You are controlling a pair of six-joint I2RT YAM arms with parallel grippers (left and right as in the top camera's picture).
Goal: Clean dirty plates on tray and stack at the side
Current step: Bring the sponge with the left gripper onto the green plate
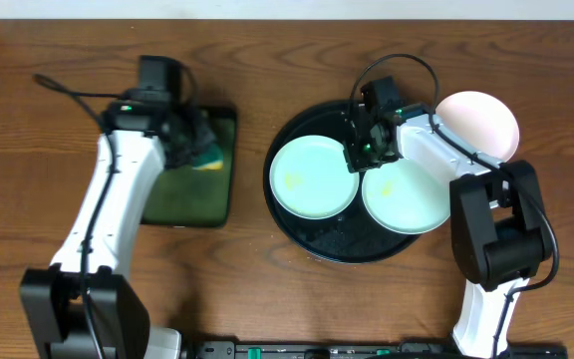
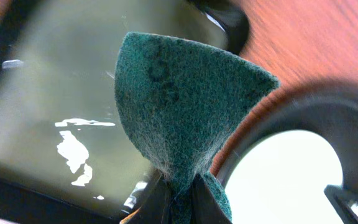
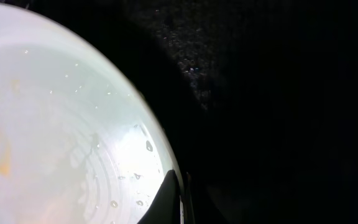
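Green scouring pad (image 2: 185, 106) filled my left wrist view, its lower end pinched in the left pincer (image 2: 179, 202), whose jaws were closed tight on it. Beneath that pincer lay the dark-green rectangular tray (image 1: 192, 199), with bare wooden table (image 1: 247, 289) between its edge and the round black tray (image 1: 307, 239), which sat well off to the pincer's right. My right pincer (image 1: 365, 150) was down over the black tray, at the rim of the nearer mint plate (image 1: 312, 178) where that rim met the second mint plate (image 1: 405, 197); the two plates touched there, so I had little room on either side. On the right wrist camera one dark finger (image 3: 163, 199) lay over the smeared plate's inner edge, but the other was lost against the black tray, so I could not tell whether the jaws had the rim. Beyond this pincer, outside the tray's rim, sat the white plate (image 1: 481, 122) on open table.
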